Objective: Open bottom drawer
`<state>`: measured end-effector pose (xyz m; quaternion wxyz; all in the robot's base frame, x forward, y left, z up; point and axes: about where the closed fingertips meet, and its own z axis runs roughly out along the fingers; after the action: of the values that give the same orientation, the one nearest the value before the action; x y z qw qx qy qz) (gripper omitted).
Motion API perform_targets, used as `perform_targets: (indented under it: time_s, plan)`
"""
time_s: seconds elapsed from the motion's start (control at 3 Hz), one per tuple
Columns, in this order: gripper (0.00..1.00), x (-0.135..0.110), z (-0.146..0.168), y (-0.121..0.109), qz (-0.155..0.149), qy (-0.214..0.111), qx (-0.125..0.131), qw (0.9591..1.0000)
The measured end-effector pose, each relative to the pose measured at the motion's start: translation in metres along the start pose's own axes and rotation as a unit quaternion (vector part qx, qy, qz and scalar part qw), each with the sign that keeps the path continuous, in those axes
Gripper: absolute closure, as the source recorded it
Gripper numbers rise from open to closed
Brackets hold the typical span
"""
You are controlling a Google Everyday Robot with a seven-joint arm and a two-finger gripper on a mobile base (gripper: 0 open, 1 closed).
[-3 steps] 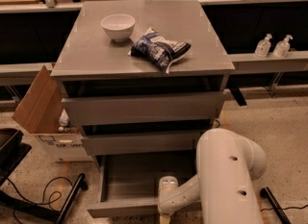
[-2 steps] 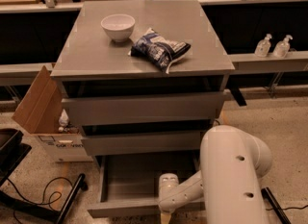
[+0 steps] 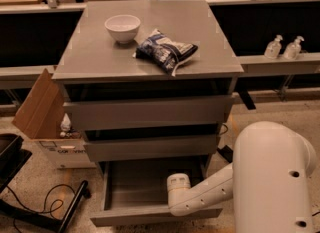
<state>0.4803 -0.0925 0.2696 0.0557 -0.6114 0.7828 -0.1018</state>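
The grey cabinet (image 3: pixel 150 52) has three drawers. Its bottom drawer (image 3: pixel 145 192) is pulled out toward me, and the bare grey inside of the box shows. My white arm comes in from the lower right and bends over the drawer's front right part. The gripper (image 3: pixel 177 197) sits at the drawer's front edge, right of centre, with its fingers hidden below the wrist. The two drawers above stick out slightly, with dark gaps over them.
A white bowl (image 3: pixel 122 28) and a blue snack bag (image 3: pixel 166 51) lie on the cabinet top. An open cardboard box (image 3: pixel 45 122) stands to the left, with a black stand and cable (image 3: pixel 45 202) on the floor. Two pump bottles (image 3: pixel 283 47) sit on a ledge at right.
My arm's large white body has shifted a little to the right and toward me. The bottom drawer stays pulled out about as far as before.
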Motion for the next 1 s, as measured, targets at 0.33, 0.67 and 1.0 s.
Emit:
perform_targets:
  time_s: [0.33,0.67,1.0]
  plan:
    - [0.88,0.017,-0.028,-0.020,-0.002,-0.008,0.033,0.9994]
    - [1.00,0.035,-0.029,-0.036,-0.019,-0.035,0.064,0.9972]
    - [1.00,0.049,-0.010,-0.059,-0.049,-0.060,0.100,0.9920]
